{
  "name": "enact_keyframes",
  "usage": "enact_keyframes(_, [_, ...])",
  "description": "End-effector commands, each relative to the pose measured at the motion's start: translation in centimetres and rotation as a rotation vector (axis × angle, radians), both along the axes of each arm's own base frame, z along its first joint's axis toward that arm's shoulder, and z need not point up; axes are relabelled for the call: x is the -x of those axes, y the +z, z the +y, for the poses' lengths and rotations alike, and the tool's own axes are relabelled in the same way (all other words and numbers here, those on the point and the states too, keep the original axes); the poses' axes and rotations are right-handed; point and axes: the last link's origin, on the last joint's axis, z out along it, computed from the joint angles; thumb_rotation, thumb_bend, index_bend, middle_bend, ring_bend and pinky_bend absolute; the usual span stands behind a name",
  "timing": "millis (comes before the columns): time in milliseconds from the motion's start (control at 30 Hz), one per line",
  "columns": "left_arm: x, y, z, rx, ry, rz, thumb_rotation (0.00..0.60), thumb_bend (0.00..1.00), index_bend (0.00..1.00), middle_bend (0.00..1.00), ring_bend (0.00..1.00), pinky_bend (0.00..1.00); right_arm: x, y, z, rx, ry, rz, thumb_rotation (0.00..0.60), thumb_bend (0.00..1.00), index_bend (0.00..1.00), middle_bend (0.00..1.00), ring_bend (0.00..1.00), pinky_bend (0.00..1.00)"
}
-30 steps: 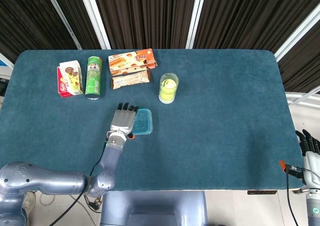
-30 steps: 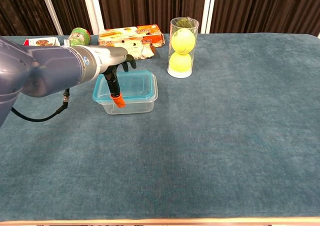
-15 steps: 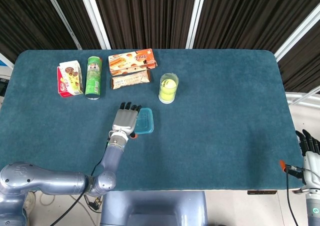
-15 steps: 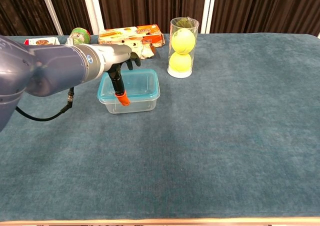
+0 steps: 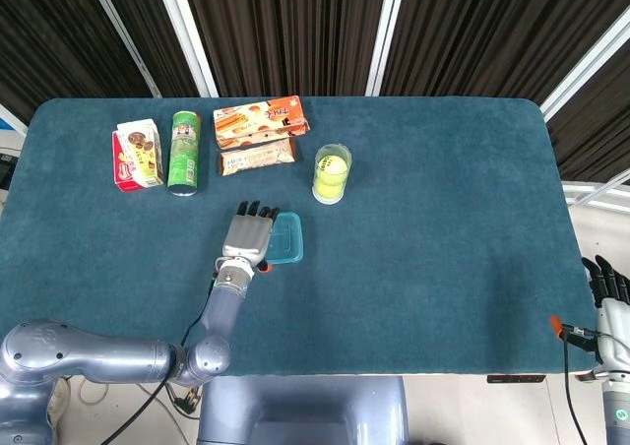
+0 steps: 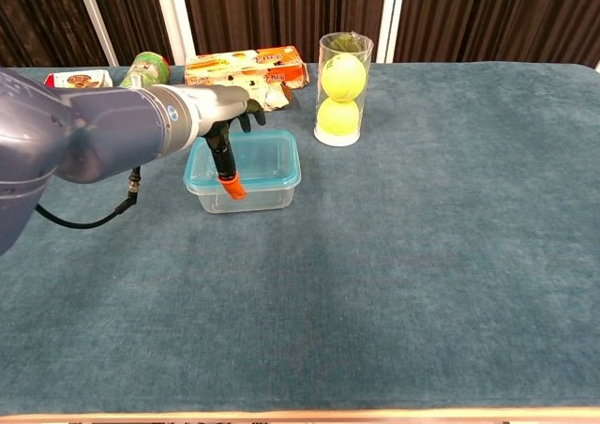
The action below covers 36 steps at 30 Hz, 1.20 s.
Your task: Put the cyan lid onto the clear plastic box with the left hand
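Counter carries everything. Left robot hand lies flat over the left part of the cyan lid, fingers extended, gripping the lidded box. Lid sits on the clear plastic box, mid-counter. Right robot hand hangs off the counter's right edge; grip state unclear.

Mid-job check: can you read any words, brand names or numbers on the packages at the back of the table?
Nothing can be read in either view.
Red and white carton: print blurred.
Green cylindrical can: label too small.
Orange snack box: lettering blurred.
Brown wrapped bar: print too small.
Clear tube of tennis balls: print on ball too small.
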Motion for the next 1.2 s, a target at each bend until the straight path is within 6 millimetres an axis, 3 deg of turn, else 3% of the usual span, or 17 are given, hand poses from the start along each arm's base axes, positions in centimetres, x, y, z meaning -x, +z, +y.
enact_keyframes(33, [-0.1, -0.1, 0.0, 0.003, -0.003, -0.004, 0.6, 0.23, 0.12, 0.4, 0.01, 0.0, 0.0, 0.0, 0.0, 0.0, 0.0, -0.001, 0.6, 0.29, 0.1, 0.0, 0.0, 0.0])
enact_keyframes(1200, [1.0, 0.1, -0.1, -0.016, -0.002, 0.008, 0.6, 0.23, 0.1, 0.37, 0.01, 0.0, 0.0, 0.0, 0.0, 0.002, -0.001, -0.002, 0.6, 0.29, 0.1, 0.0, 0.0, 0.0])
